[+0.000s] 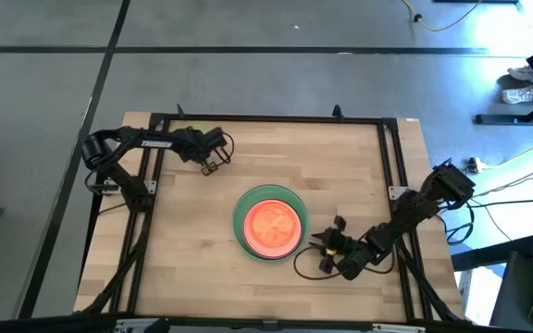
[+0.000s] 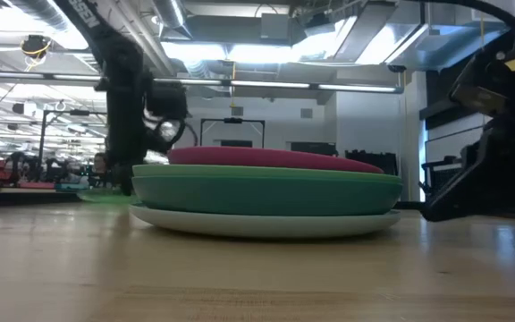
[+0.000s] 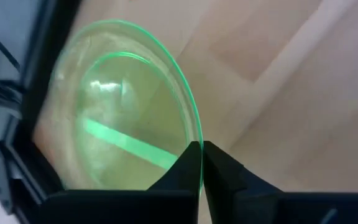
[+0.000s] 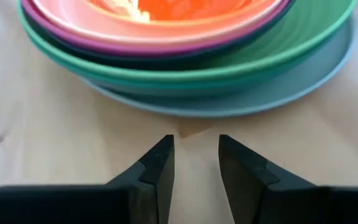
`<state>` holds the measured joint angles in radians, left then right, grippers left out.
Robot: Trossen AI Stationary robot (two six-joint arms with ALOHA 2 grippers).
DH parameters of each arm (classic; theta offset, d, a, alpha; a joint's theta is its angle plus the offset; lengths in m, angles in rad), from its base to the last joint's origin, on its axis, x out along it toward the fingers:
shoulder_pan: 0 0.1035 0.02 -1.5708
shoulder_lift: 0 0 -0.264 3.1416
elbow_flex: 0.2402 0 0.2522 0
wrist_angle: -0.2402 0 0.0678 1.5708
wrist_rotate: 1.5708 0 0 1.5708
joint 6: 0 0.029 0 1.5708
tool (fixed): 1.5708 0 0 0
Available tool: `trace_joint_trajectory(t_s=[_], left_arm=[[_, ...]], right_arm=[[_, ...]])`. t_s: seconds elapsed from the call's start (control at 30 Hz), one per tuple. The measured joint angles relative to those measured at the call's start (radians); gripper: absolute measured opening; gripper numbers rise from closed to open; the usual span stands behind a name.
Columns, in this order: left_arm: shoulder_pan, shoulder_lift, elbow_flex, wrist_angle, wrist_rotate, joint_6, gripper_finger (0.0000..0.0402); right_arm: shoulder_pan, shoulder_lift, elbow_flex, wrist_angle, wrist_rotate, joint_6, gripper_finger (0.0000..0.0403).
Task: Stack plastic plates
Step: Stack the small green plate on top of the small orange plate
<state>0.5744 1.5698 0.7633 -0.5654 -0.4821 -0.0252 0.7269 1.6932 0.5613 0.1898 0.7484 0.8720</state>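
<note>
A stack of plates [image 1: 269,224] sits mid-table: a pale blue-grey plate at the bottom [image 4: 278,99], green and teal ones above it [image 2: 266,192], then magenta and pink, with a translucent orange plate on top [image 1: 272,226]. My left gripper [image 1: 213,165] is near the table's far-left corner, shut on a translucent lime green plate [image 3: 117,112]. My right gripper [image 1: 325,252] is low over the table just right of the stack, open, with its fingers [image 4: 163,162] pointing at the stack's edge without touching it. My left gripper pinches the lime green plate by its rim [image 3: 197,134] between the two fingers [image 3: 185,165]. The plate stretches away from the fingertips over the table's far-left corner. Whether its far edge rests on the table, I cannot tell.
A black frame rail [image 1: 266,118] runs around the tabletop, and its corner shows behind the lime plate [image 3: 17,155]. Bare wood lies between the left gripper and the stack [image 1: 202,208]. The right arm's dark body [image 2: 485,170] stands close to the stack's right side.
</note>
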Motion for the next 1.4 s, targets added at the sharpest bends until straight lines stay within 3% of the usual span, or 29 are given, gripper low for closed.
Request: trace_joint_trajectory(t_s=[0.33,0.6,0.93,1.4], left_arm=[[-0.251,-0.183,0.131,-0.111,0.043,-0.051,0.0004],[-0.509,-0.24,0.202,0.034,0.144,-0.043,0.0004],[-0.749,-0.221,0.203,0.312,0.319,0.033,0.0004],[-0.882,-0.02,0.204,0.454,0.334,0.037,0.0005]], right_arm=[[-0.001,0.0,0.0,0.001,-0.033,0.036,0.0117],[-0.001,0.0,0.0,0.0,0.032,-0.048,0.0117],[-0.001,0.0,0.0,-0.006,0.046,-0.121,0.0117],[-0.001,0.001,0.0,-0.005,0.011,-0.126,0.0117]])
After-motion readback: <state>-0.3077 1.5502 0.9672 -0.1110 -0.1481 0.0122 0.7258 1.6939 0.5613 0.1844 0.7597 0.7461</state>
